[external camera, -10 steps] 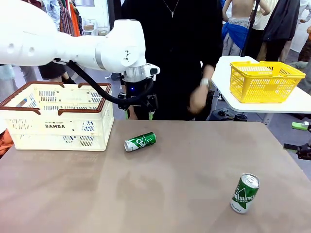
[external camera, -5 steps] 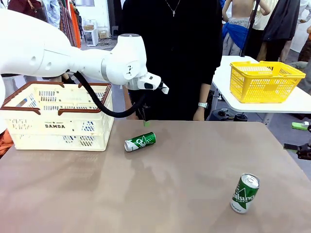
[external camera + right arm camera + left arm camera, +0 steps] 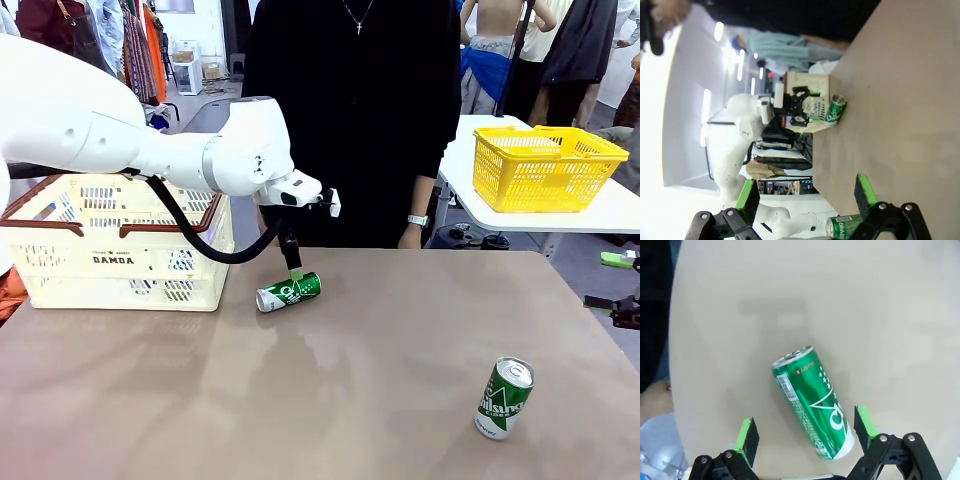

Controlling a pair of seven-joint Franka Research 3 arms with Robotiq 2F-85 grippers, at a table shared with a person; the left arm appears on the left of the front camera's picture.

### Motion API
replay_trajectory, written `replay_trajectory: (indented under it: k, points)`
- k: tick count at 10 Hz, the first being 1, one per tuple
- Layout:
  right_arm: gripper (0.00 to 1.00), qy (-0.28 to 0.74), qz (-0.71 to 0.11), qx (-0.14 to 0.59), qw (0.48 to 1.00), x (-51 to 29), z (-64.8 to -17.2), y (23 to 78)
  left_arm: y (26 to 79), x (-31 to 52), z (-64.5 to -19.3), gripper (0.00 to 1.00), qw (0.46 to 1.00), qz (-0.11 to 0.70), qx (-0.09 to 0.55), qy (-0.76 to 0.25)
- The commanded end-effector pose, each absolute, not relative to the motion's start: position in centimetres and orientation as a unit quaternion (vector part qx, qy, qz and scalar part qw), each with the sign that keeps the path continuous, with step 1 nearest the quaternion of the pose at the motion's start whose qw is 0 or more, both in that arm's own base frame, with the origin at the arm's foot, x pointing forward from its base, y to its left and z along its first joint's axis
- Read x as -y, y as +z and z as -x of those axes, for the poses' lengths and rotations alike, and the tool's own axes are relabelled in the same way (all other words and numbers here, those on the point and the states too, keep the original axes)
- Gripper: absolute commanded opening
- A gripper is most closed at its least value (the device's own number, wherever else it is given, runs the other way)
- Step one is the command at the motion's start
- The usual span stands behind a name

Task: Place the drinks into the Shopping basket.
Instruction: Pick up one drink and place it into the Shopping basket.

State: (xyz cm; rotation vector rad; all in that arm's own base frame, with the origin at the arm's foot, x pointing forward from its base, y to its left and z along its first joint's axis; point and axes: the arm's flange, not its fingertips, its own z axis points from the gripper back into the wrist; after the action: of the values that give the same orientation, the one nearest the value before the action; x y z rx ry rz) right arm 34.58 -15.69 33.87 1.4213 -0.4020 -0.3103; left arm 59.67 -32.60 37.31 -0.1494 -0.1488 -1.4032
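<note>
A green drink can point(image 3: 288, 292) lies on its side on the table, just right of the Shopping basket point(image 3: 120, 262). My left gripper point(image 3: 294, 270) hangs right over this can, open. In the left wrist view the can point(image 3: 812, 402) lies between the green pads point(image 3: 746, 436), which stand apart from it on both sides. A second green can point(image 3: 504, 398) stands upright near the front right. My right gripper point(image 3: 805, 194) is open and holds nothing; it waits at the table's right edge point(image 3: 612, 283), with the standing can point(image 3: 845, 227) close by.
A person in black stands at the table's far side, arms down. A yellow mesh basket point(image 3: 545, 165) sits on a separate white table point(image 3: 620, 215) at the back right. Bare tabletop lies between the two cans.
My left gripper has turned and dropped from above the table's far edge down to the lying green can. The person's hand has lowered to the side.
</note>
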Motion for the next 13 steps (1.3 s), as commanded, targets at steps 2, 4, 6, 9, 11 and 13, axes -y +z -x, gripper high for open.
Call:
replay_trajectory:
  k: [2, 4, 6, 9, 11, 13]
  points:
    - [1.0, -0.144, -0.645, 0.172, 0.73, 15.8, -34.5, 34.4, 35.9, 31.7, -59.4, 1.0, 0.775, 0.068, 0.05, -0.627]
    - [1.0, -0.144, -0.645, 0.172, 0.73, 15.8, -34.5, 34.4, 33.8, 31.9, -59.2, 1.0, 0.781, 0.077, 0.027, -0.619]
    - [1.0, -0.144, -0.645, 0.172, 0.73, 15.8, -34.5, 34.4, 32.2, 32.5, -59.1, 1.0, 0.783, 0.083, 0.013, -0.616]
    - [1.0, -0.144, -0.645, 0.172, 0.73, 15.8, -34.5, 34.4, 30.5, 34.0, -59.8, 1.0, 0.79, 0.061, -0.017, -0.61]
    - [1.0, -0.144, -0.645, 0.172, 0.73, 15.8, -34.5, 34.4, 30.3, 34.5, -60.2, 1.0, 0.795, 0.05, -0.028, -0.605]
    - [1.0, -0.144, -0.645, 0.172, 0.73, 15.8, -34.5, 34.4, 30.4, 34.4, -60.3, 0.0, 0.794, 0.046, -0.036, -0.604]
